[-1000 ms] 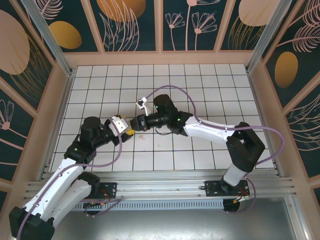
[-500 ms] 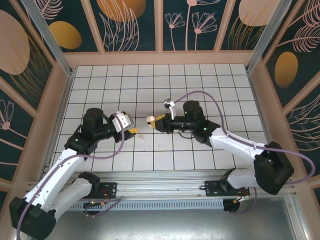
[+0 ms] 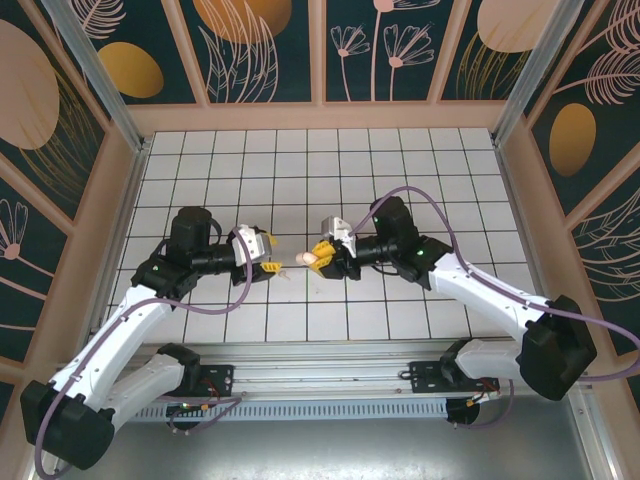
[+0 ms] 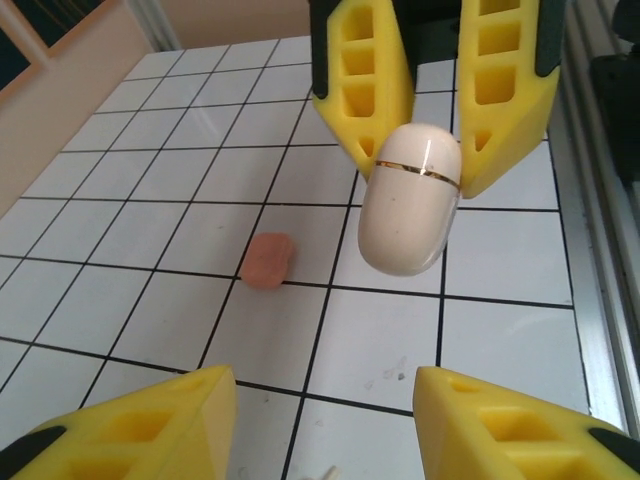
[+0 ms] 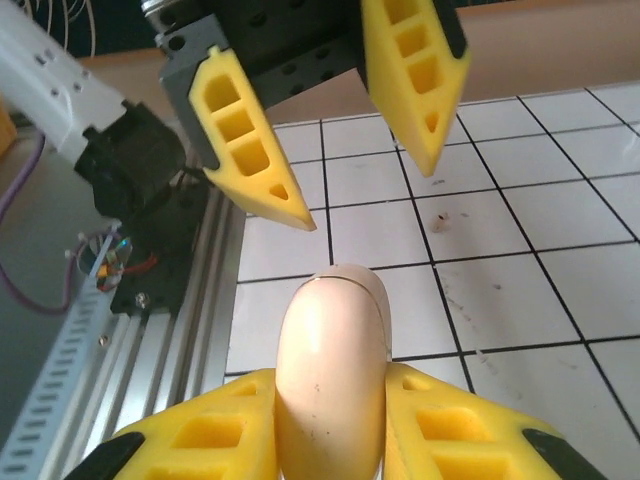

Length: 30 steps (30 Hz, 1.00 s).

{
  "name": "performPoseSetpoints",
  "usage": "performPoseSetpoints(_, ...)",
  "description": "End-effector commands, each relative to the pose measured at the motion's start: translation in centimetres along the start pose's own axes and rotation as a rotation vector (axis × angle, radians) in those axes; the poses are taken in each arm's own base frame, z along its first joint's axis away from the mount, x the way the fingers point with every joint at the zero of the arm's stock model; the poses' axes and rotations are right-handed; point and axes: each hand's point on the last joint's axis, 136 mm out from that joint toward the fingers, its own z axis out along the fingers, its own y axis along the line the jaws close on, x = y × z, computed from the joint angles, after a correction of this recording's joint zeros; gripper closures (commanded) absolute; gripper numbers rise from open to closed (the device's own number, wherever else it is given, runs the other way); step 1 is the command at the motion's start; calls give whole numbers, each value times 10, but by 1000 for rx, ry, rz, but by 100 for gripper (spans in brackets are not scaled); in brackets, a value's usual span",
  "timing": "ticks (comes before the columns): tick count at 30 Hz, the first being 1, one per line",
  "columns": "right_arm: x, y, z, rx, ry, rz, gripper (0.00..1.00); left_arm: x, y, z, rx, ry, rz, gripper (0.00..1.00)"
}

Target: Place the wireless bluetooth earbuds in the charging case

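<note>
The right gripper (image 5: 330, 405) is clamped on a cream, capsule-shaped case (image 5: 330, 340) and holds it above the tiles (image 4: 130, 170). The case's rounded free end points at the left gripper (image 4: 322, 388), whose fingers stand spread with nothing between them, just short of that end. On the floor below lies a pink block (image 4: 268, 260). A tiny pale bit near the left fingers is probably an earbud (image 3: 284, 274), though it is too small to be sure.

The step looks to be taking the free end so the case can be opened. Centre the spread fingers on that end, clear of the gold band (image 4: 420, 172). Close squarely so the smooth shell cannot squirt out, with the right grip firm.
</note>
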Motion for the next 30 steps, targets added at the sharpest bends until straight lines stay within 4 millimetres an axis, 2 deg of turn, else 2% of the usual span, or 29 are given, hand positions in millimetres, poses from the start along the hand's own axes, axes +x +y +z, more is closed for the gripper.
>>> performPoseSetpoints(1, 0, 12, 1, -68, 19, -238, 74, -8, -13, 2, 68, -28, 37, 51)
performPoseSetpoints(4, -3, 12, 4, -81, 19, -310, 73, -5, -19, 7, 95, -9, 33, 51)
performPoseSetpoints(9, -8, 7, 14, -116, 54, -328, 73, -1, -30, 17, 147, 25, 33, 51)
performPoseSetpoints(18, -8, 4, 30, -167, 95, -337, 73, -4, -30, 20, 140, 17, 54, 57)
performPoseSetpoints(30, -10, 1, 32, -158, 84, -340, 74, -6, -31, 21, 139, 14, 66, 80)
